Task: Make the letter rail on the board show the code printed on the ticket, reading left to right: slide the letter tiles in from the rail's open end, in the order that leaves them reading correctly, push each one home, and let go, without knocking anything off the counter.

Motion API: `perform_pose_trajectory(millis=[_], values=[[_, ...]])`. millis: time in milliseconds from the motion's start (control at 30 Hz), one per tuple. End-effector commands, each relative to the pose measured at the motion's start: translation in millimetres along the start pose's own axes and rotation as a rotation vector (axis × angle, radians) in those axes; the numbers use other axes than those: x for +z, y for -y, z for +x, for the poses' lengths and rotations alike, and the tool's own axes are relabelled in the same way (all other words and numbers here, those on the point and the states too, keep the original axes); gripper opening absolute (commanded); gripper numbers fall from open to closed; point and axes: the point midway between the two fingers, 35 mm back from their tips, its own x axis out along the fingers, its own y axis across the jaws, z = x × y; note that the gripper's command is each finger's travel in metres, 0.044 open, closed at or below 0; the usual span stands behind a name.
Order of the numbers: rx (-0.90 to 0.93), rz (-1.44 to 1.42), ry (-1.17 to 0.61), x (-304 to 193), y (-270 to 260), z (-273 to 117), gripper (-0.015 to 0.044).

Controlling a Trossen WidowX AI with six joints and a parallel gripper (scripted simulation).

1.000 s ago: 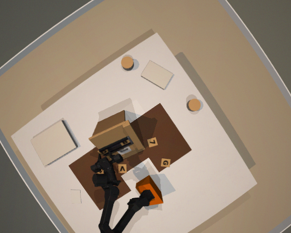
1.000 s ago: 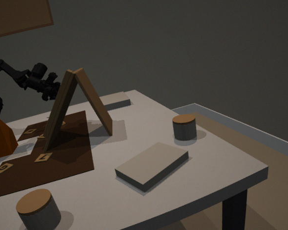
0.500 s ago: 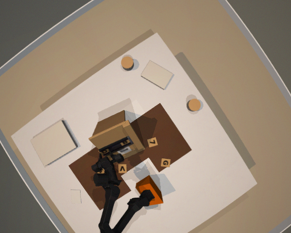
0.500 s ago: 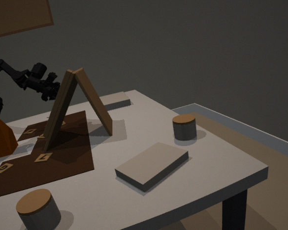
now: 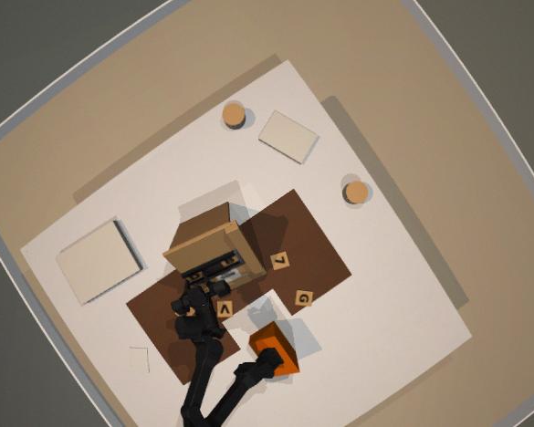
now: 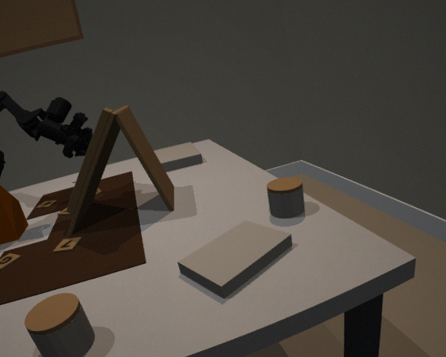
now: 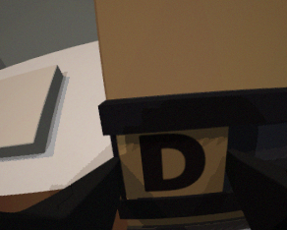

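Orange block (image 5: 288, 352) (image 6: 1, 215), brown mat (image 5: 315, 257) (image 6: 111, 246) — tan D tile (image 7: 213, 164), black-lettered — black rail (image 5: 210, 265) (image 7: 197, 112).

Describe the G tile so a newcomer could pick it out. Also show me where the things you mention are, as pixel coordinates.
On the white table (image 5: 395, 298) (image 6: 330, 265) lies a brown mat (image 5: 317, 243) (image 6: 111, 238). Two loose tiles lie nearest the orange block (image 5: 290, 356) (image 6: 0, 219)'s side; the G tile (image 5: 303, 297) (image 6: 5, 261) sits by the mat's edge, unlike the 7.

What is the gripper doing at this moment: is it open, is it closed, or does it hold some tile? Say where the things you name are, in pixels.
Gripper (image 5: 201, 281) (image 7: 173, 161): closed on the D tile (image 5: 193, 276) (image 7: 199, 162), at the rail's left end.
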Motion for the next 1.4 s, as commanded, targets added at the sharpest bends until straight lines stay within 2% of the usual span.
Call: perform_pose_trajectory(millis=[0,1367], values=[[-0.001,-0.002,-0.004,-1,5,1,0.0000],[-0.002,-0.003,-0.004,-1,34,1,0.0000]])
